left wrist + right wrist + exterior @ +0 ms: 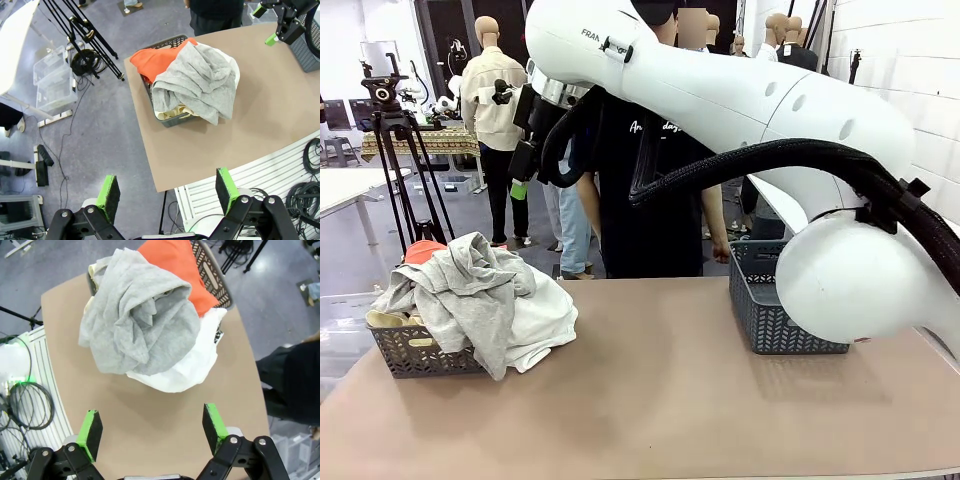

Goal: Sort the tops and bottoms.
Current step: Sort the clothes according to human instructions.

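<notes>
Front view: grey garment hides basket contents; left gripper, right gripper both apart.

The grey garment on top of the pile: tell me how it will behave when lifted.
The grey garment lies crumpled and folded, so it is probably floppy and will sag. It drapes over the white garment, so it may drag that along.

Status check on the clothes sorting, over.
Left gripper and right gripper open, empty, both high above the table. Garments heaped in left basket; right basket partly hidden behind an arm.
</notes>
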Controlling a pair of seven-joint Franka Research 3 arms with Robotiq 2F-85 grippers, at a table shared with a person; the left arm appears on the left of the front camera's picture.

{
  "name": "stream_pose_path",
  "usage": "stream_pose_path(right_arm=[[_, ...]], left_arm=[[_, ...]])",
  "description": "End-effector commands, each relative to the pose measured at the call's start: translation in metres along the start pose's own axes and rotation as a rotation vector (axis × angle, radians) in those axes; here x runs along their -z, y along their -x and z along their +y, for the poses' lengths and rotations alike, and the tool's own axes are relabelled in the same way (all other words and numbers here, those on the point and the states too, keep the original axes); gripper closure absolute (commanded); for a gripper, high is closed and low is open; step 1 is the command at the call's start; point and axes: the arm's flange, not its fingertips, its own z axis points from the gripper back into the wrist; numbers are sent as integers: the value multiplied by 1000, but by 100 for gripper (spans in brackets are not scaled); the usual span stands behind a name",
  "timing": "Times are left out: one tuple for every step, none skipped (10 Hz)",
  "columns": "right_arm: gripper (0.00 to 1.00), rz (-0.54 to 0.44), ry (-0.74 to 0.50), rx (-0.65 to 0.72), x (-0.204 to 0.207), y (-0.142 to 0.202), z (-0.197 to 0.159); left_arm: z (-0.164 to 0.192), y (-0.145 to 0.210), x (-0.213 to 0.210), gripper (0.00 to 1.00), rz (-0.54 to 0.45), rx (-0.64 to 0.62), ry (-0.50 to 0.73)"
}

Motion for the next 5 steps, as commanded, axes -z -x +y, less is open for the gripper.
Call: stream_pose_path(right_arm=[[0, -2, 1, -15, 1, -1, 0], [0, -2, 1, -15, 1, -1, 0], [0, -2, 1, -15, 1, -1, 0], [0, -2, 1, -15, 1, -1, 0], [0, -2, 1, -15, 1, -1, 0]], left_arm=[[1, 0, 0, 0, -2, -5, -3], [1, 0, 0, 0, -2, -5, -3], [1, 0, 0, 0, -2, -5, -3], [1, 0, 0, 0, -2, -5, -3], [1, 0, 0, 0, -2, -5, -3]])
